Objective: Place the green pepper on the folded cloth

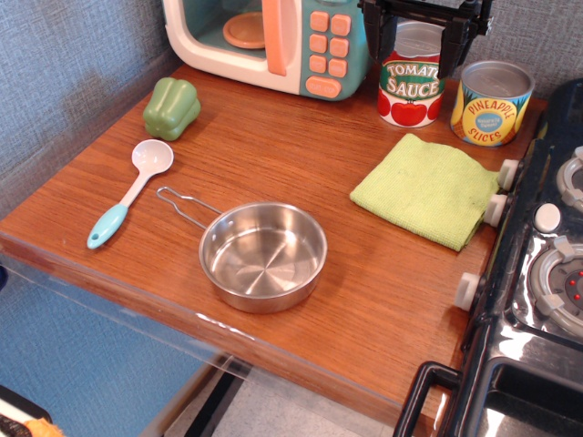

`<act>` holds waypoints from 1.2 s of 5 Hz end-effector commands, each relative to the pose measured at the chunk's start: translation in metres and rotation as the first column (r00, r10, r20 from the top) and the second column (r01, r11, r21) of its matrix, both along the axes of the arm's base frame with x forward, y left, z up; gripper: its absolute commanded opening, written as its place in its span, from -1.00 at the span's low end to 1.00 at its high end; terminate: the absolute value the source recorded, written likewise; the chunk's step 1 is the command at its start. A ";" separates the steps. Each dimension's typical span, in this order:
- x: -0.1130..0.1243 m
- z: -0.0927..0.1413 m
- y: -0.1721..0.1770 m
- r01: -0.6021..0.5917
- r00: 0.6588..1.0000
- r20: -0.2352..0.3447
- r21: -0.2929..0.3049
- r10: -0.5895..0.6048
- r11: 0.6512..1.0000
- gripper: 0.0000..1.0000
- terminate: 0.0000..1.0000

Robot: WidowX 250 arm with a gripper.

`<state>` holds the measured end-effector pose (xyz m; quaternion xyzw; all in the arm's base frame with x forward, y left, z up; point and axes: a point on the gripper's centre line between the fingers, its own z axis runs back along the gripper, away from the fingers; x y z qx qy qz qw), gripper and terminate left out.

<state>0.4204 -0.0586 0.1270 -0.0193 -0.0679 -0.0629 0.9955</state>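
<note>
The green pepper (171, 107) sits upright at the far left of the wooden table, near the wall. The folded cloth (425, 188), lime green, lies flat at the right side of the table, next to the toy stove. My gripper (422, 32) is black and hangs at the top of the view, far from the pepper. Its two fingers stand apart, one on each side of the top of a tomato sauce can (411, 89). I cannot tell whether they touch the can. Nothing else is between them.
A steel pan (262, 256) sits at the front middle, its wire handle pointing left. A white spoon with a teal handle (130, 192) lies left of it. A toy microwave (269, 41) and a pineapple slices can (491, 103) stand at the back. A toy stove (547, 273) borders the right edge.
</note>
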 end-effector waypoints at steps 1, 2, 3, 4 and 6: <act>0.000 0.000 0.000 0.000 1.000 0.000 0.000 0.000 1.000 1.00 -1.00; 0.000 -0.005 0.016 -0.027 1.000 -0.011 -0.020 0.027 0.999 1.00 -1.00; -0.012 -0.002 0.046 -0.048 0.999 -0.006 -0.034 0.048 0.998 1.00 -1.00; -0.039 0.004 0.095 -0.102 0.995 -0.010 0.007 0.102 0.995 1.00 -1.00; -0.084 -0.004 0.182 -0.280 0.960 0.039 0.109 0.278 0.954 1.00 -1.00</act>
